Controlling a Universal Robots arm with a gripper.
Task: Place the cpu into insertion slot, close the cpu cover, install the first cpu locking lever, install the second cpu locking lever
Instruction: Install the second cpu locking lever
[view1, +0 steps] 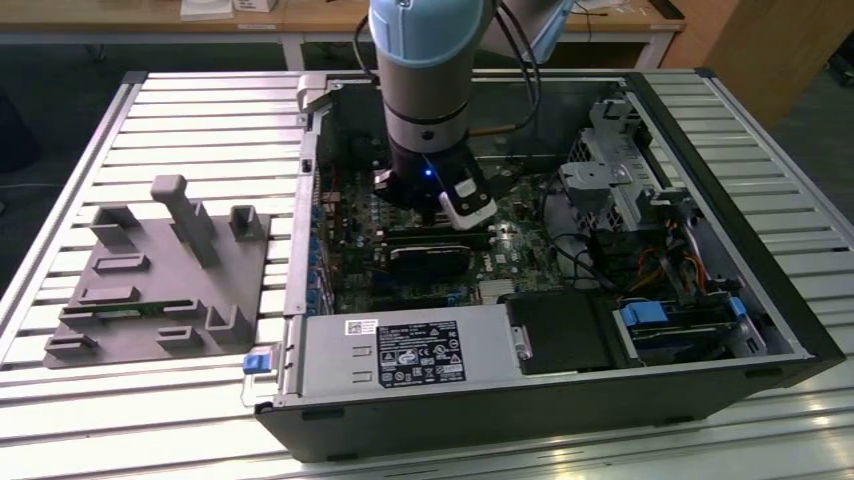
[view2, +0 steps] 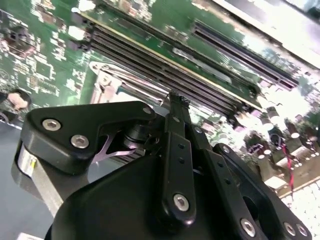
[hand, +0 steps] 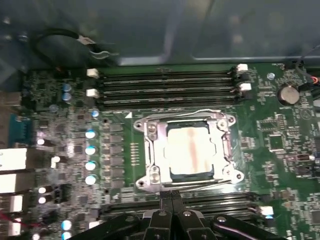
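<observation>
The arm (view1: 420, 70) was pale blue with a black wrist; the black tool (view2: 175, 150) bore silver screws.

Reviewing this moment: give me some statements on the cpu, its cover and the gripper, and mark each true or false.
1. The cpu sits in the socket. True.
2. The cover is raised upright. False: it lies flat around the cpu.
3. The gripper is shut, holding nothing. True.
4. The gripper is over the grey fixture. False: it is inside the computer case, above the motherboard.
</observation>
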